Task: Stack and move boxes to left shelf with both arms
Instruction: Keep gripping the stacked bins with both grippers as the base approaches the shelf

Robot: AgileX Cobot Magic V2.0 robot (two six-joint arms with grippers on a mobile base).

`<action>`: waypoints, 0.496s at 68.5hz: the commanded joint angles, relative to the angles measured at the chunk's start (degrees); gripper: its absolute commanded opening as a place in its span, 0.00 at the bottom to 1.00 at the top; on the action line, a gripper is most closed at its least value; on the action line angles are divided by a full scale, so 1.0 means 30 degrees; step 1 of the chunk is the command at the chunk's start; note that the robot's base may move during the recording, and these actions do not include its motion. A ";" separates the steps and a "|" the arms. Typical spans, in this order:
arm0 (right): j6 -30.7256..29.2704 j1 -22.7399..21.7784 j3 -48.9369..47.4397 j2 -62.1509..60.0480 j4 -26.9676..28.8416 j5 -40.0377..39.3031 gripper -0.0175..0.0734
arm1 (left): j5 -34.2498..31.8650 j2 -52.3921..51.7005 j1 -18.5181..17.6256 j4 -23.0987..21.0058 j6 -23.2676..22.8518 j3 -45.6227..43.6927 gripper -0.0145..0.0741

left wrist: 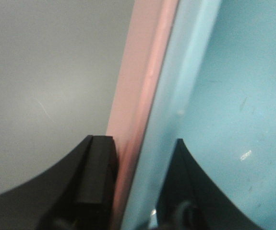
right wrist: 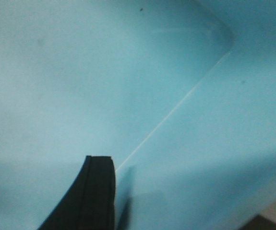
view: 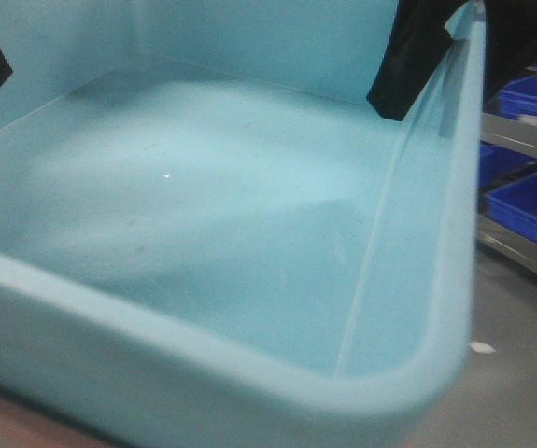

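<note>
Stacked: turquoise bin nested inside pink bin. Now left gripper pinches both walls together; right gripper at turquoise bin's right wall, closure unclear. Judged step: two-arm carry. Next: level, synchronised move toward left shelf, out of view.
</note>
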 commanded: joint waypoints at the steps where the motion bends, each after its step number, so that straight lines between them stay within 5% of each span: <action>1: -0.1482 0.0064 -0.0756 -0.0667 0.0506 -0.2826 0.26 | -0.1862 -0.0717 -0.0573 -0.3279 0.1408 -0.0825 0.16; 34: -0.1482 0.0064 -0.0756 -0.0667 0.0506 -0.2826 0.26 | -0.1862 -0.0717 -0.0573 -0.3279 0.1408 -0.0825 0.16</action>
